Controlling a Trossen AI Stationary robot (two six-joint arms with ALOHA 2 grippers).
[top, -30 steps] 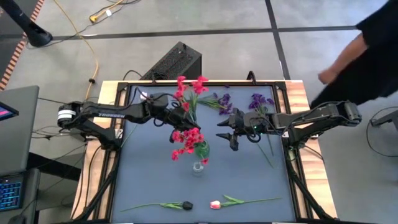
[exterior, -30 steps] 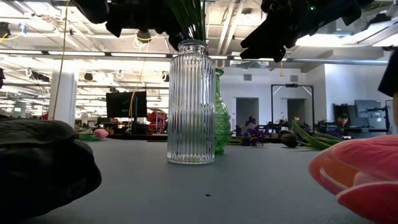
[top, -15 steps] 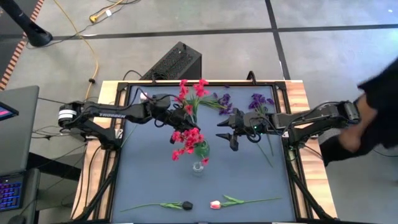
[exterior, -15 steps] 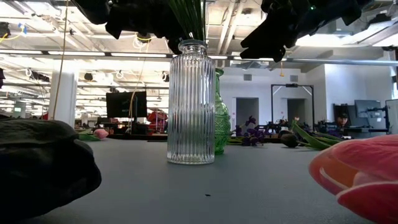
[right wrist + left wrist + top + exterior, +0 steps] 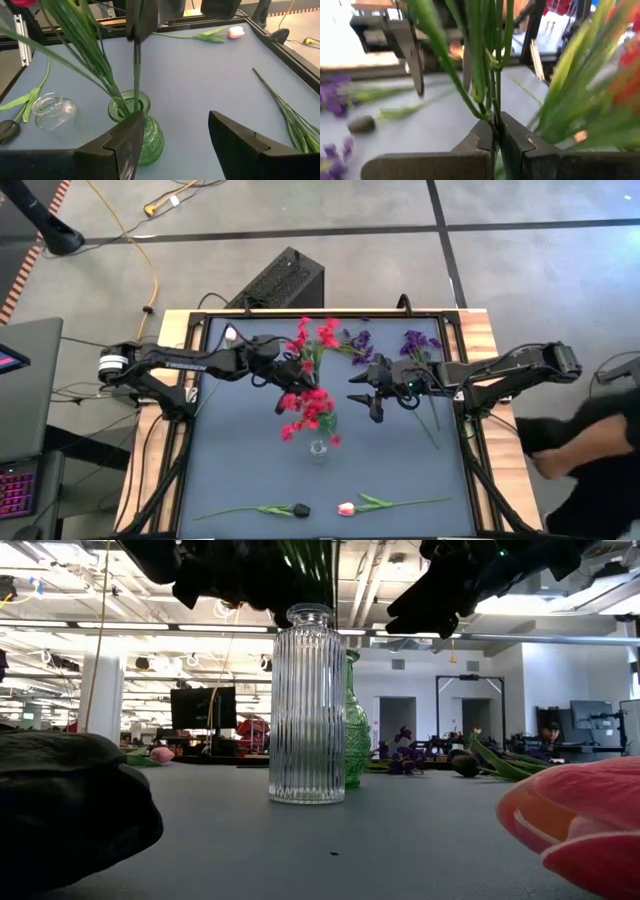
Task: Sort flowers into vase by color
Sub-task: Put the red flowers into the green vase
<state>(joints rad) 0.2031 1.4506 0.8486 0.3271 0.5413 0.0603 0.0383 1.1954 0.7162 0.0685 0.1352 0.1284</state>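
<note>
My left gripper (image 5: 287, 371) hangs over the table's middle, shut on a red flower whose blossoms (image 5: 316, 334) lean toward the far edge. Its stem (image 5: 136, 70) runs down to the mouth of the green vase (image 5: 136, 129), which holds more red flowers (image 5: 310, 406). A clear ribbed vase (image 5: 307, 705) stands on the table just nearer. My right gripper (image 5: 366, 392) waits open, right of the vases. Purple flowers (image 5: 356, 342) lie by the far edge. A dark tulip (image 5: 299, 510) and a pink tulip (image 5: 346, 508) lie by the near edge. My left gripper pinches the red flower's thin green stem (image 5: 494, 117) between its two fingers (image 5: 517, 145), coming level from the table's left and lying across the stem. The flower is lifted, nearly upright and tilted toward the far edge, its lower end at the green vase's mouth.
A second purple flower (image 5: 415, 343) and its long stem (image 5: 287, 116) lie right of my right gripper. A black box (image 5: 283, 278) sits beyond the far edge. A person (image 5: 590, 450) moves beside the table's right side. Bare grey mat lies between the vases and the tulips.
My left gripper has sunk a little with the red flower, still shut on it. The blossoms have swung right and slightly nearer, and the red flowers in the green vase have shifted with them. The person has moved along the right side toward the near end.
</note>
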